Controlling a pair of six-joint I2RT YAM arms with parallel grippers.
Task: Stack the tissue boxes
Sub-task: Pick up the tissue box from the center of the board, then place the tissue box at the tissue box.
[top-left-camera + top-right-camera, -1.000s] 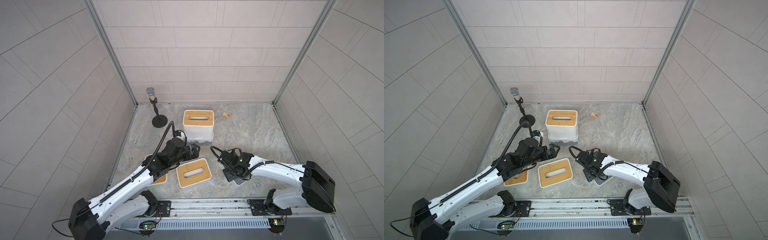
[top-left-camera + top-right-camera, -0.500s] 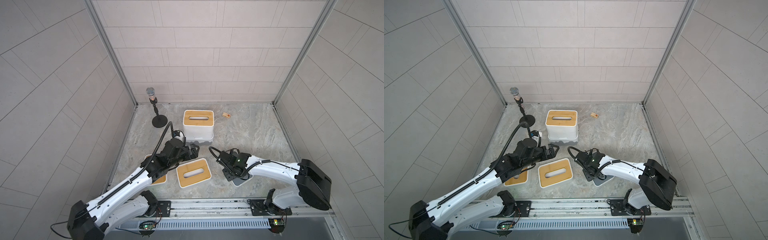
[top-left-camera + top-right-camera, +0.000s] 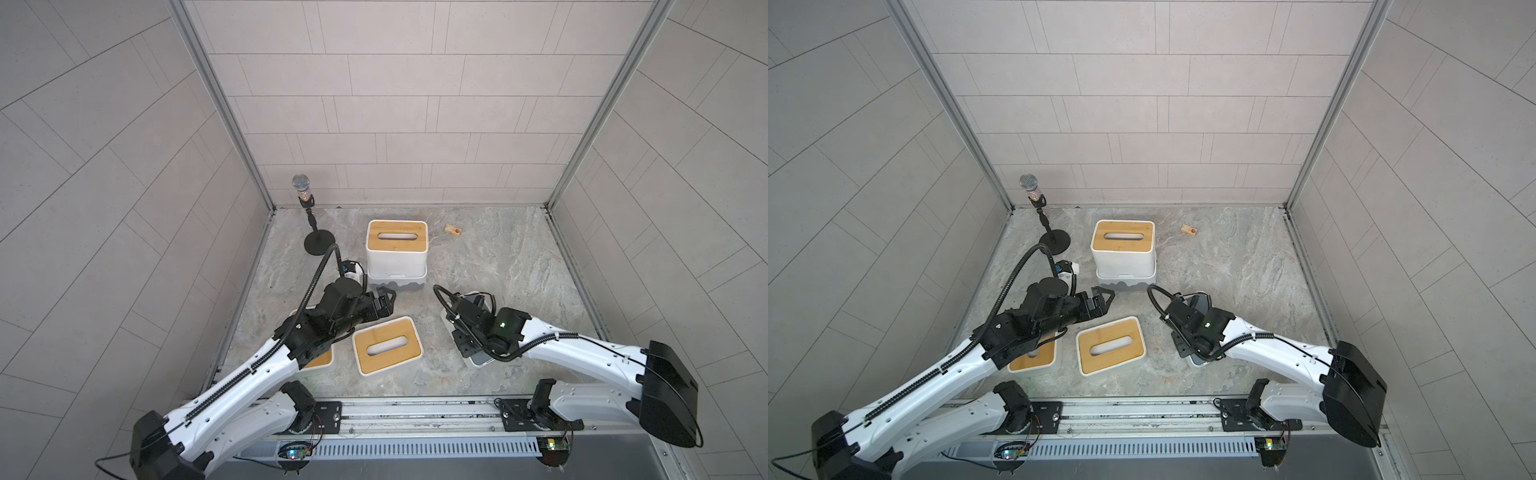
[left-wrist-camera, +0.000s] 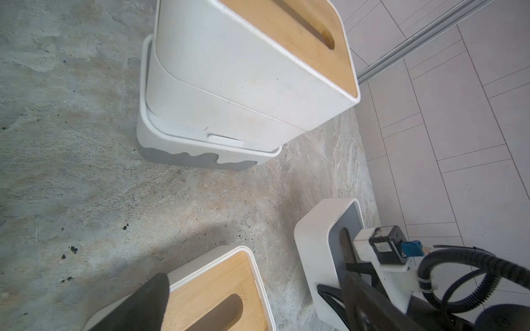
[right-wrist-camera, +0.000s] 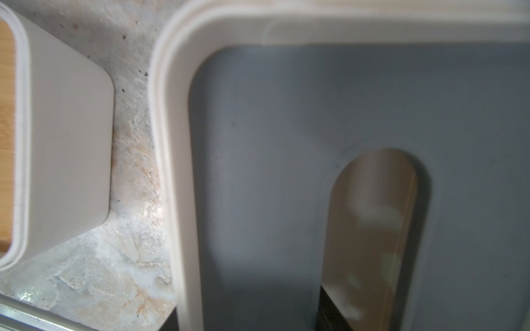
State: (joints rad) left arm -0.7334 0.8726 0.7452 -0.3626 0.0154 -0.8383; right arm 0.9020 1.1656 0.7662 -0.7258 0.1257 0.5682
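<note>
The stack [image 3: 397, 253] at the back of the worktop [image 3: 507, 266] held at least two boxes: a bamboo-topped one seated on the wavy-base box [image 4: 198, 156]. Whether a third sat between them could not be told. Three more boxes were near the front: a bamboo box [image 3: 387, 351] in the middle, a second bamboo box [image 3: 1044, 360] half hidden under the left arm, and a grey box [image 4: 315, 238] to the right.

The right gripper [image 3: 468, 340] was clenched on the grey box, one finger down through the lid slot as far as the left wrist view showed. The box appeared tilted, already being lifted. The left gripper [image 3: 384, 302] hung spread wide and empty between the stack and the bamboo box.

By my reckoning the job was under half done: the grey box had to go onto the stack, then both loose bamboo ones.
</note>
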